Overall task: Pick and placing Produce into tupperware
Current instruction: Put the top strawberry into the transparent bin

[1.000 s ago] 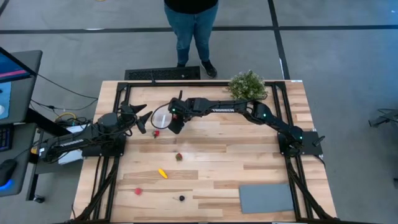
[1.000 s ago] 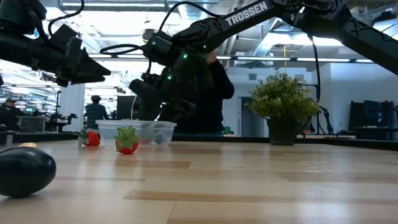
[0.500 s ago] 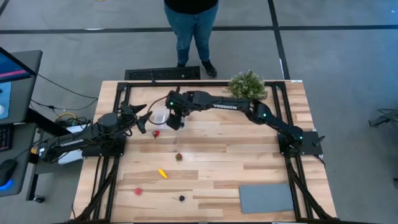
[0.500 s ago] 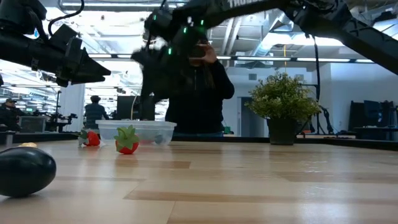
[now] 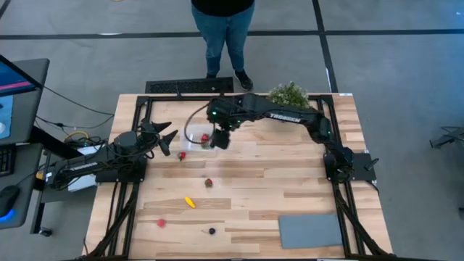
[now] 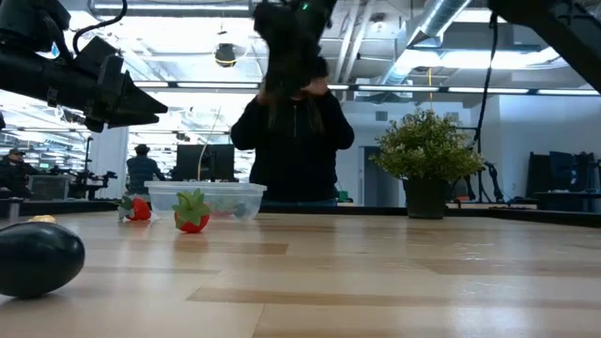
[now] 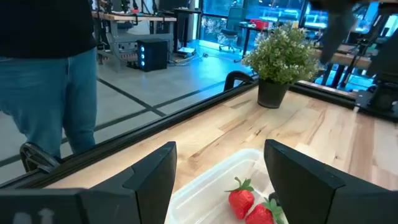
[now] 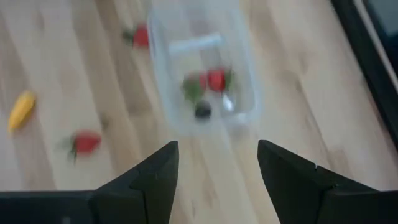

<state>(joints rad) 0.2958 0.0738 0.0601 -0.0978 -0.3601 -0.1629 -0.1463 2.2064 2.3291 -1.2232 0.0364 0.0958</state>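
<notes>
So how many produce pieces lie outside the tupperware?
5: a red piece beside the tupperware, a brownish piece mid-table, then a yellow piece, a second red piece and a dark berry nearer the front. None looks hidden.

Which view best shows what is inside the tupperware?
The right wrist view: it looks down into the tupperware, showing two strawberries and a dark berry. Left wrist shows part; high shows it tiny; low only side-on.
</notes>
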